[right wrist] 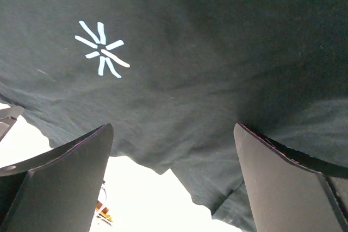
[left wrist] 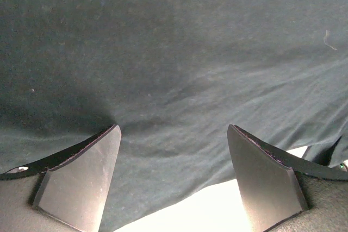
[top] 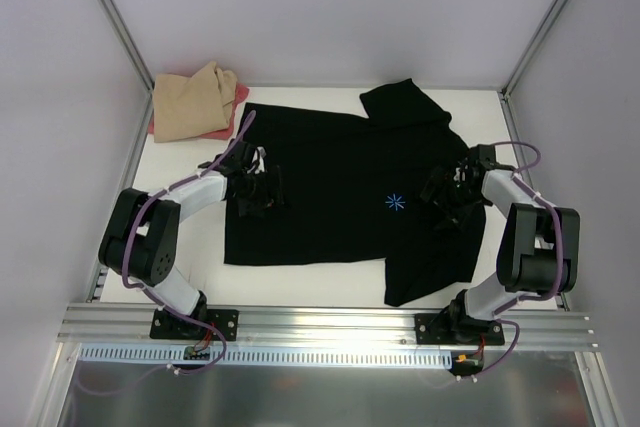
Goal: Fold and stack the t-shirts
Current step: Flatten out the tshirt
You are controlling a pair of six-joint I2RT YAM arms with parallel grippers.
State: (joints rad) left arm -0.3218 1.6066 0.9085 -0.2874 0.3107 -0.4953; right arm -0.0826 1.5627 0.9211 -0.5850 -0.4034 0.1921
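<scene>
Black t-shirt (top: 330, 187) lies spread flat on the desk (top: 300, 282); the tan t-shirt (top: 190, 102) lies heaped at the far left corner. The left gripper (left wrist: 174, 127) and right gripper (right wrist: 174, 126) hover low over the cloth, jaws wide, holding nothing. For a clean fold, each should pinch one edge and both lift together.

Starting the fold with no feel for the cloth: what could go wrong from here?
1. The left gripper and right gripper are both open over wrinkled cloth of the black shirt; closing may pinch only the top layer.
2. The near sleeve sticks out, so it could bunch in a fold.
3. The tan shirt lies close by the far left corner; a sweep might disturb it.
</scene>
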